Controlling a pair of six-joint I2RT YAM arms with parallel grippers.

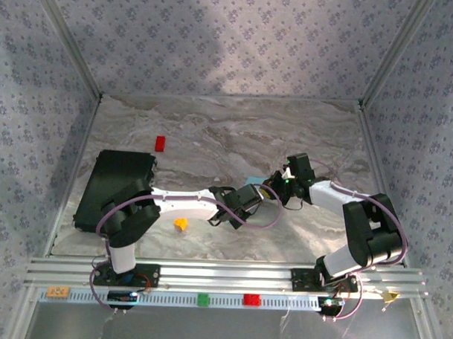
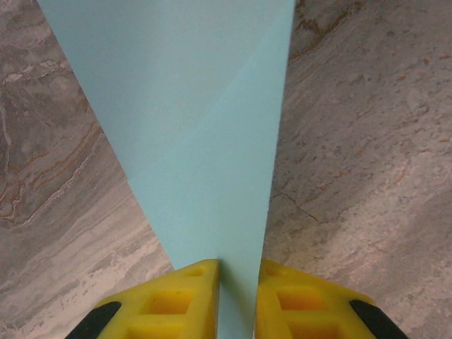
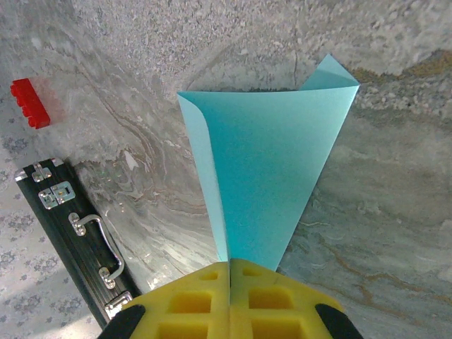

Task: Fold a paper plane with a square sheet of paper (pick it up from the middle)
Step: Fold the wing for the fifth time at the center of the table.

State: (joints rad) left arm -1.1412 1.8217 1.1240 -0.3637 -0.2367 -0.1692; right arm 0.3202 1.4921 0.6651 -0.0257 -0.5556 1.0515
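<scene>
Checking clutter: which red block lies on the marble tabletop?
The red block just beyond the black case; the other red block sits on the front rail beside the green block.

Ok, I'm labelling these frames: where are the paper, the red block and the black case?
paper (image 3: 272, 176), right wrist view, middle of its folded face
red block (image 3: 30, 104), right wrist view, centre of its top
black case (image 1: 111, 173), top view, bare part of its lid
</scene>
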